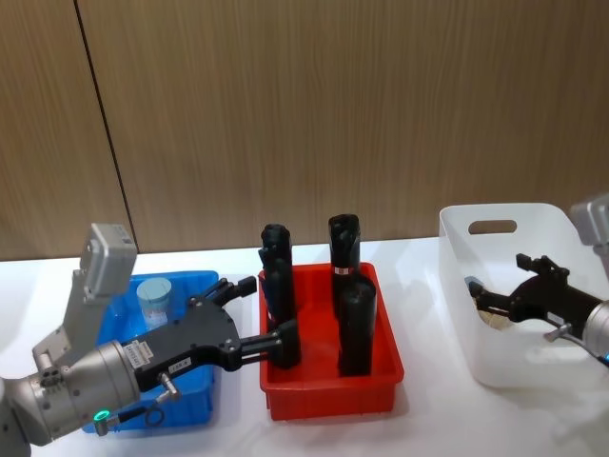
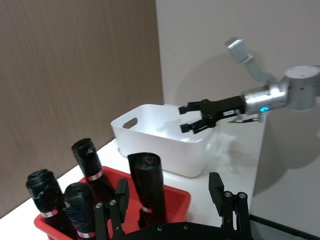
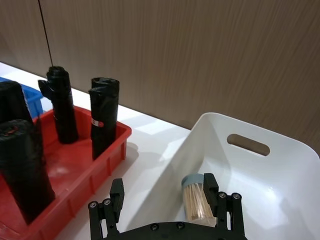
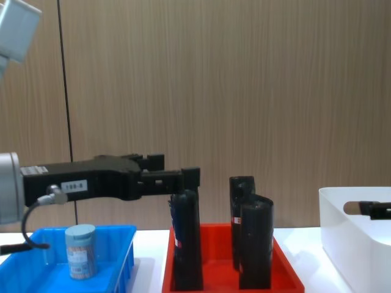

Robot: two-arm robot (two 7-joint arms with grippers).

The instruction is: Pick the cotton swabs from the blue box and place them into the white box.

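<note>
One jar of cotton swabs (image 1: 154, 300) (image 4: 80, 250), clear with a pale grey-blue lid, stands upright in the blue box (image 1: 195, 383) (image 4: 36, 278) at the left. My left gripper (image 1: 262, 314) (image 4: 174, 170) (image 2: 169, 190) hangs open and empty above the left edge of the red tray. Another jar of cotton swabs (image 3: 196, 200) lies tilted inside the white box (image 1: 457, 248) (image 3: 280, 170) (image 2: 150, 132) at the right. My right gripper (image 1: 476, 297) (image 2: 192, 119) (image 3: 162, 195) is open just above that jar, over the box's near-left part.
A red tray (image 1: 328, 395) (image 4: 287, 278) with several tall black rolls (image 1: 357, 324) (image 4: 255, 241) stands between the two boxes, right under my left gripper's fingers. A wood-panel wall closes off the back of the white table.
</note>
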